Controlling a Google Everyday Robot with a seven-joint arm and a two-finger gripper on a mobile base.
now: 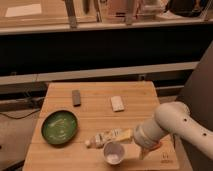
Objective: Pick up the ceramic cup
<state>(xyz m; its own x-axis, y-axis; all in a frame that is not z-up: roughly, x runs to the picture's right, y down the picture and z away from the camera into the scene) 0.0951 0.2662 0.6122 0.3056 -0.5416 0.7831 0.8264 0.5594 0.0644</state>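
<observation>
1. The wooden table [95, 112] carries the ceramic cup [114, 152] upright at its near edge, just nearer than the lying bottle [112, 136].
2. The gripper [146, 150] hovers well above the table, just right of the cup and seemingly apart from it; I cannot tell whether it is apart or together.
3. The cup is probably light, stiff, glazed-slick and chippable, so pinching one rim wall suits.

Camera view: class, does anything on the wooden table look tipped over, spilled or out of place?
The white-and-yellow bottle lies on its side near the front of the table, just behind the upright ceramic cup. Nothing looks spilled. The gripper is raised above the table at the cup's right.
</observation>
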